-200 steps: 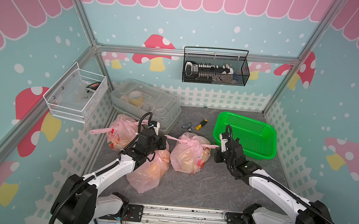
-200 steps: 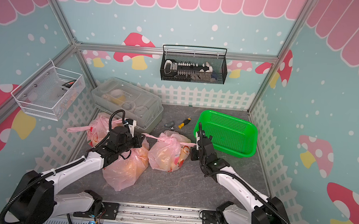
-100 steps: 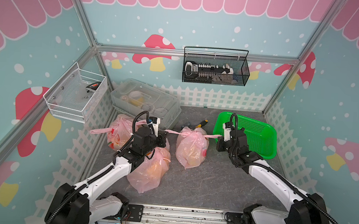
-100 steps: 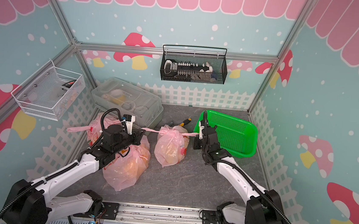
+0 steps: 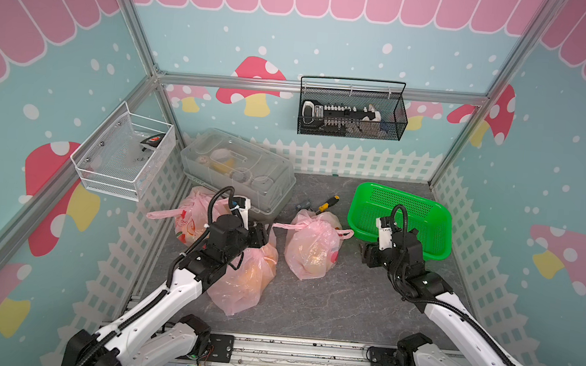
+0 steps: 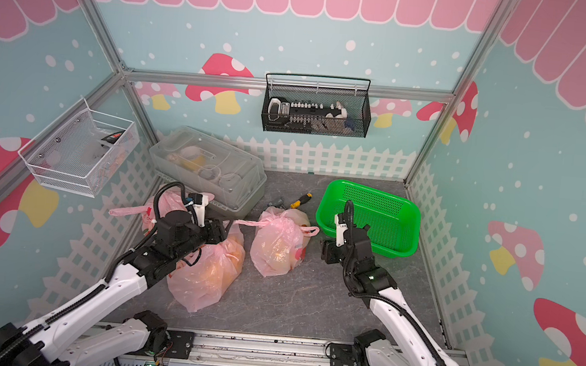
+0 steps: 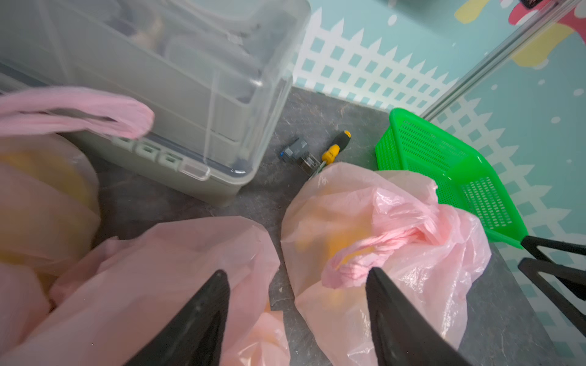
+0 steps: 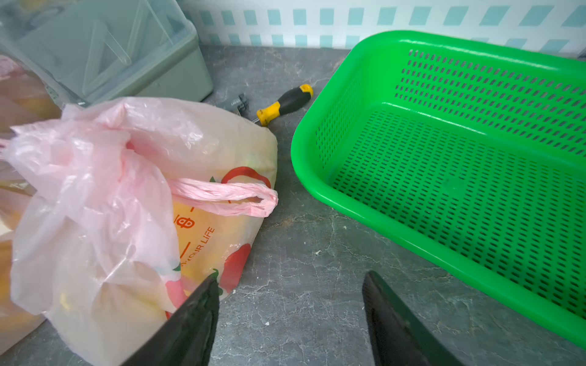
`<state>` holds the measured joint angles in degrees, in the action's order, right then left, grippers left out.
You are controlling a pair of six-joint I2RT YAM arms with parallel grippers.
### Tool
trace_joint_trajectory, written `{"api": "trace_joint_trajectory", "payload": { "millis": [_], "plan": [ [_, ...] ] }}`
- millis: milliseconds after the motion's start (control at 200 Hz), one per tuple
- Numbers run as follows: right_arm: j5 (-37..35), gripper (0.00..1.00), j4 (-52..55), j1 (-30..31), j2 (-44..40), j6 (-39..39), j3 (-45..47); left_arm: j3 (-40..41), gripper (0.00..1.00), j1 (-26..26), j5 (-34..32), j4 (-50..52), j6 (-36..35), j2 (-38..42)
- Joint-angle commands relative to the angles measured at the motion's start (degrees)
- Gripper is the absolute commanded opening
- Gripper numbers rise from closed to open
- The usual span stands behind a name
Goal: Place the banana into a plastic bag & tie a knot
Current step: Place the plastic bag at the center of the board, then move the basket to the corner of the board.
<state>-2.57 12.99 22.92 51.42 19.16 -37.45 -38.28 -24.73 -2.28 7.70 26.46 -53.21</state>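
Both sets of jaws stand wide apart with nothing in them. Knotted pink bag (image 5: 312, 251) stands mid-frame on the tabletop (image 5: 346, 304) in both top views, banana (image 7: 339, 244) just a yellow smear through the plastic. Left claw (image 5: 262, 231) sits just left of it, one handle loop right by a fingertip (image 7: 383, 294); right claw (image 5: 366, 256) hovers just right, near the green basket (image 5: 404, 215).

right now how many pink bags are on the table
3. Middle bag near the green basket; front bag under the left arm; back bag by the clear box.
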Motion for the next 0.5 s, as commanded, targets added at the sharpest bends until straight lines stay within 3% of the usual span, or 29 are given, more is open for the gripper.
{"api": "trace_joint_trajectory", "payload": {
  "millis": [0, 80, 230, 335, 490],
  "plan": [
    [-9.36, 0.75, 7.0, -0.67, -3.89, -1.14, 0.01, -0.44, 0.85, 0.21, -13.13, 7.97, 2.1, 5.82],
    [-15.0, 0.81, 7.67, -1.37, -5.62, 0.03, 0.62, 0.89, 0.99, 0.28, -22.19, 9.13, 1.7, 8.56],
    [-18.55, 0.84, 10.16, -2.82, -5.46, 5.85, 1.5, 5.99, 0.99, 1.0, -41.24, 7.57, 1.46, 8.74],
    [-14.46, 0.83, 12.25, -4.18, -2.81, 12.08, 2.92, 7.64, 0.99, 5.16, -41.08, 5.45, 2.14, 6.48],
    [-8.02, 0.84, 7.52, -9.11, 4.51, 15.12, 4.95, 8.6, 0.99, 6.32, -41.13, 2.46, 0.51, 3.99]
  ]
}}
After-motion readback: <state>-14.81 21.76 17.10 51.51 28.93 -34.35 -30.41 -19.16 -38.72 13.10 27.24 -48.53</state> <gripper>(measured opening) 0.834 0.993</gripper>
